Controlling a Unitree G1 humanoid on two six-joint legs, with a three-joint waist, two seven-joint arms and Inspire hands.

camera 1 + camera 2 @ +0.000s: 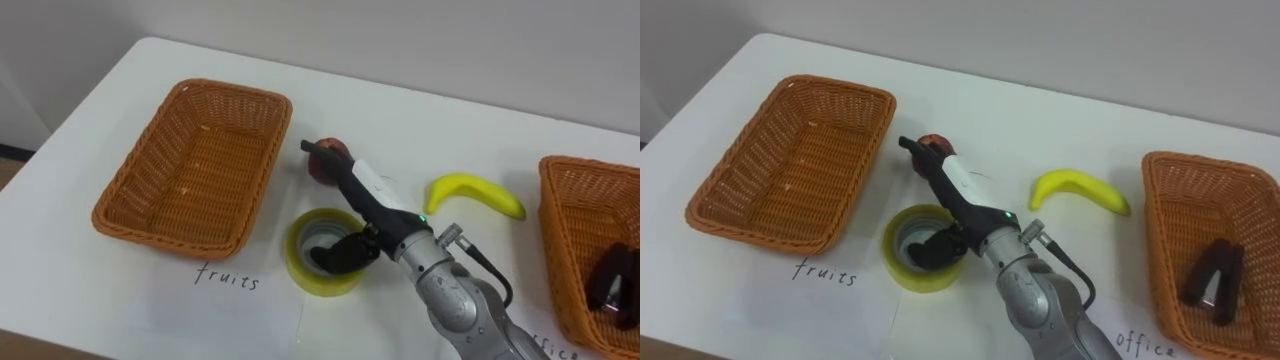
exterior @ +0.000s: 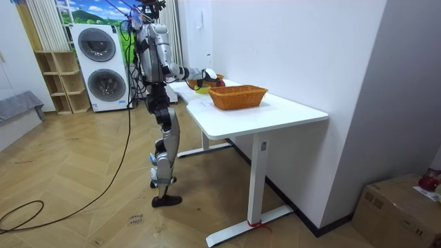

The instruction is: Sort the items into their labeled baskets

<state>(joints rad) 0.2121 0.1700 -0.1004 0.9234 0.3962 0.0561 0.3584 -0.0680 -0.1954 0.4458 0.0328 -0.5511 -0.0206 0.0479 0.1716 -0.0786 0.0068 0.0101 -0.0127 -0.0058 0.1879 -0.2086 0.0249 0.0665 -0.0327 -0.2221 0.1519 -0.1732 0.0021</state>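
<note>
Two wicker baskets sit on the white bench (image 1: pixel 100 300): left basket (image 1: pixel 140 170) and right basket (image 1: pixel 560 250), which holds a black stapler (image 1: pixel 615 280). Right hand (image 1: pixel 360 190) reaches over a yellow tape roll (image 1: pixel 300 262), fingers (image 1: pixel 318 150) straight and apart, one tip at the red apple (image 1: pixel 322 172). Banana (image 1: pixel 475 192) lies between apple and right basket.

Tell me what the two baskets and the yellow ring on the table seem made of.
Left basket and right basket: woven wicker or rattan, matte orange-brown; crossing strands show on walls and rims, though a plastic imitation is possible. Yellow ring: apparently a roll of tape, smooth and slightly glossy, with a hollow core; paper or plastic, I cannot tell.
</note>
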